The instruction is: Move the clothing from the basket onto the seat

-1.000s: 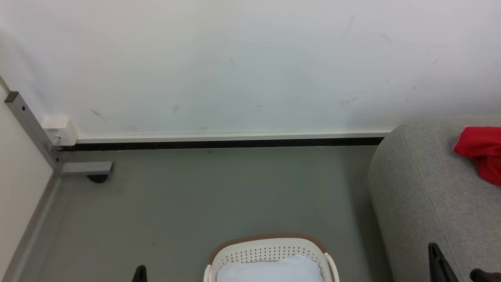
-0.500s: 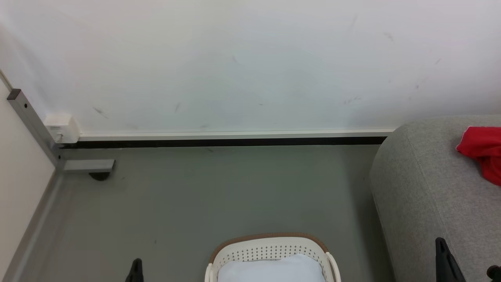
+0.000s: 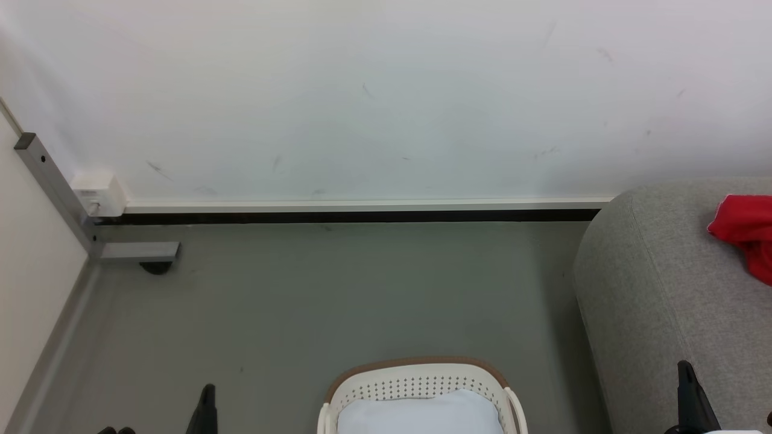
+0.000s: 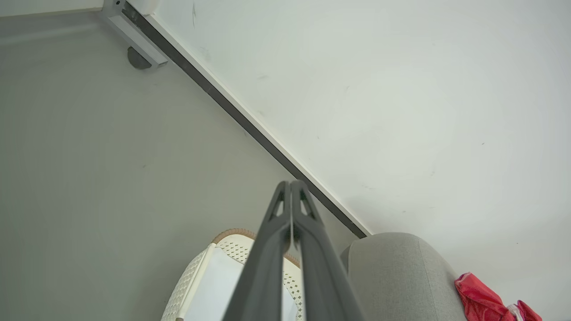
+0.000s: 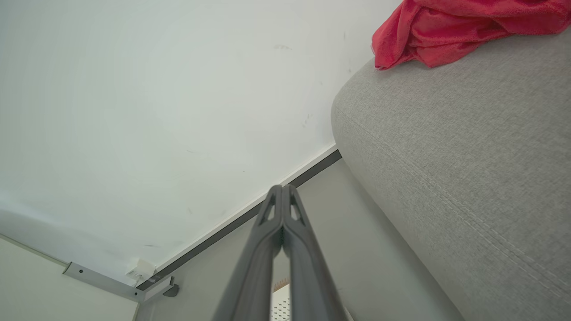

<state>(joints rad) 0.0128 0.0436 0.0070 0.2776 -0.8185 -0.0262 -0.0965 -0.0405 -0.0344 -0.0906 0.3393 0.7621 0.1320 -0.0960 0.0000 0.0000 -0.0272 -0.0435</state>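
Left gripper [image 4: 290,183] and right gripper [image 5: 282,187] both pressed together and empty, red clothing [image 5: 446,31] on seat [image 5: 446,156] ahead-right of right gripper, basket [image 3: 416,377] with pale pad [image 3: 422,413] between them; probably check basket for leftovers, grab fabric not pad.

Grey floor [image 3: 338,289], white wall [image 3: 362,90], pale pad [image 3: 419,415]

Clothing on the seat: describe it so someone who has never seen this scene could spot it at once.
Find the big grey seat by the white wall, at the head view's right. On its top lies crumpled clothing. Its bright red sets it apart from the grey seat and the smooth pale pad in the basket.
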